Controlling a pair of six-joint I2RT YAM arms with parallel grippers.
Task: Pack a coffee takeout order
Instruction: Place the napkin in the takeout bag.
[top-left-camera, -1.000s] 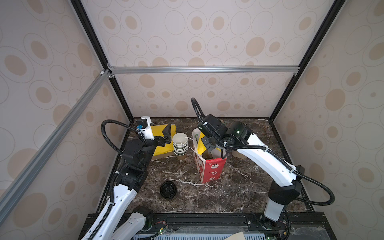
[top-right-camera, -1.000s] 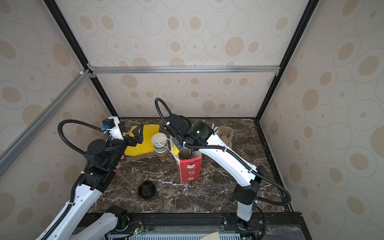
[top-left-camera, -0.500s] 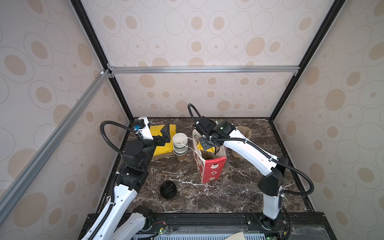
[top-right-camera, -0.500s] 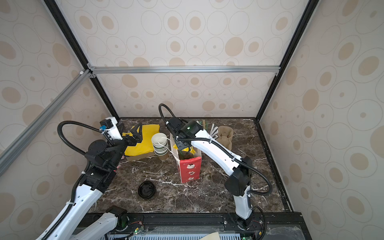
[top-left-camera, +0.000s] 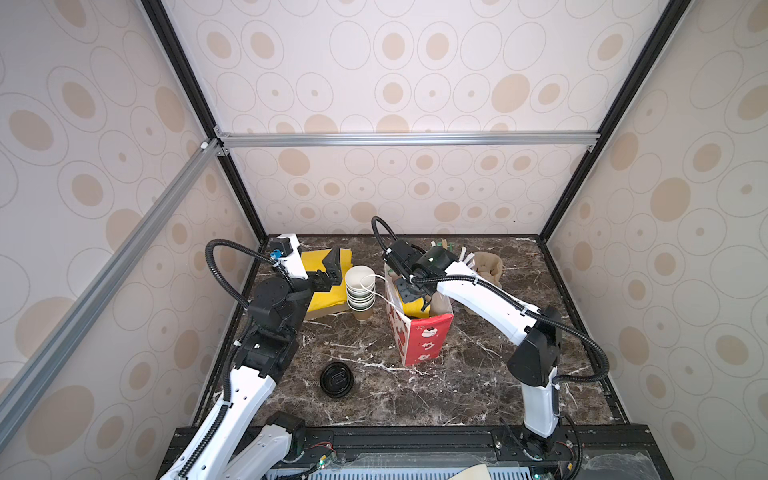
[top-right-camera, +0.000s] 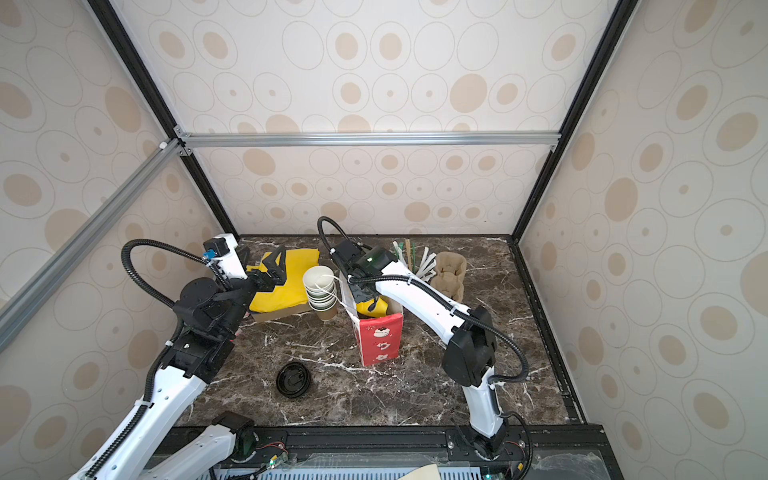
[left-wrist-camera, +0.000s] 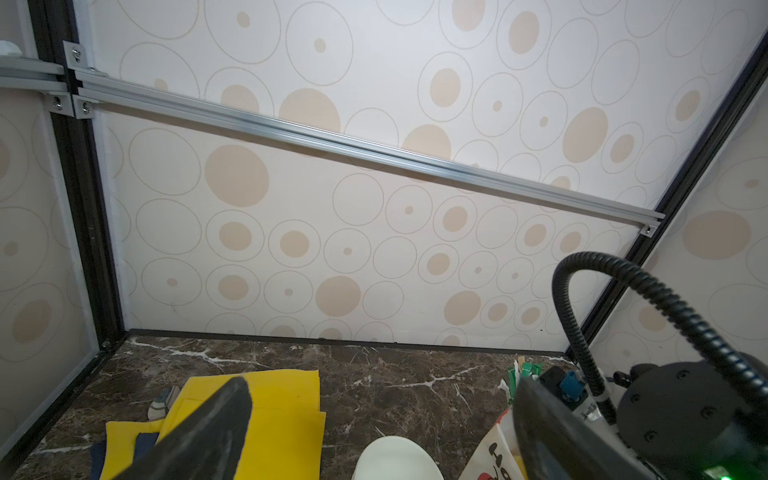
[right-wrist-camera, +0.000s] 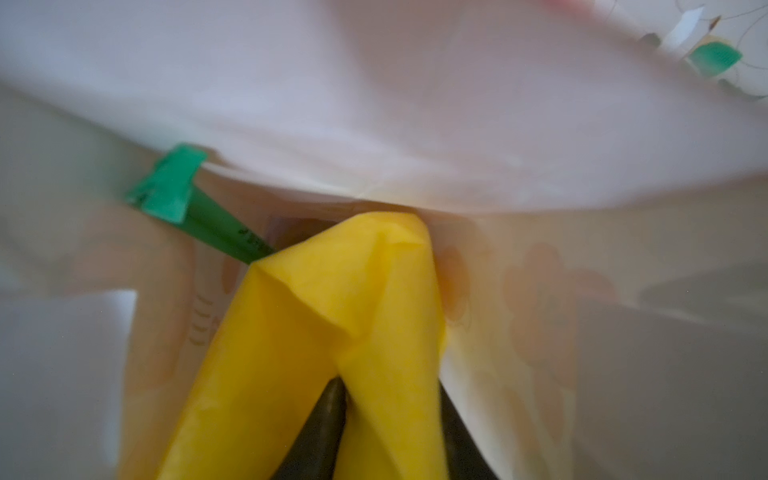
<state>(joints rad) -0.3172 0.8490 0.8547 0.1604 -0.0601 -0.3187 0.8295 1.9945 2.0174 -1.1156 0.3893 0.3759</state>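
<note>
**Clerk:** Item one, right gripper?

**Me:** My right gripper (top-left-camera: 410, 296) is down in the mouth of the red bag (top-left-camera: 424, 338), at the centre of the frame. In the wrist view the yellow napkin (right-wrist-camera: 345, 299) drapes over and between my dark fingers (right-wrist-camera: 324, 432). I cannot tell whether I am pinching it or have let go.

**Clerk:** Item two, left gripper?

**Me:** My left gripper (top-left-camera: 330, 272) is left of centre, spread wide and empty. It hangs over the yellow sheets (top-left-camera: 316, 259), just beside the stack of cups (top-left-camera: 360, 286).

**Clerk:** Rest of the order?

**Me:** The cup tray (top-left-camera: 488, 266) is at the table's upper right, outside the bag. A brown shape (top-left-camera: 440, 305) sits in the bag beside the napkin, and I cannot name it. The lidded cup is not seen. A loose lid (top-left-camera: 336, 378) lies at lower centre.

**Clerk:** Hazards?

**Me:** First, the napkin is light and folded over my finger. If I lift out, it may cling and come out with me.

Second, the bag is tall and thin-walled. My arm brushing its rim may tip or drag it.

Third, the string handle (top-left-camera: 376, 277) seems to lie across the stack of cups. If the bag shifts, it may tug the stack over.
</note>
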